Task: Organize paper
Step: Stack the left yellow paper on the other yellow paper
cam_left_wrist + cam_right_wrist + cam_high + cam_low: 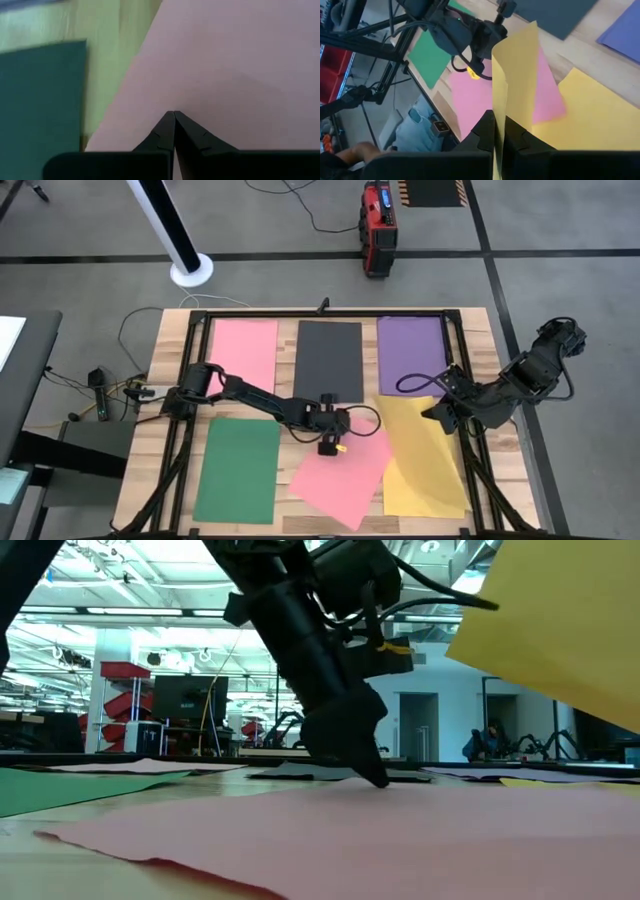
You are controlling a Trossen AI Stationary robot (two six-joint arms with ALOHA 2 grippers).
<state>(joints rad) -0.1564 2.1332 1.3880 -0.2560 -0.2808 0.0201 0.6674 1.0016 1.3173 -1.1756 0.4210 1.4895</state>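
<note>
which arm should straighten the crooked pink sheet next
Left. Its gripper has shut fingers pressing on the tilted pink sheet; the right gripper is busy pinching the yellow sheet.

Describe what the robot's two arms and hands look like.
Both arms are black and jointed, with loose black cables looping alongside. The left hand tapers to two dark pointed fingers and carries a small yellow tag near the wrist. The right hand has matching dark wedge-shaped fingers.
</note>
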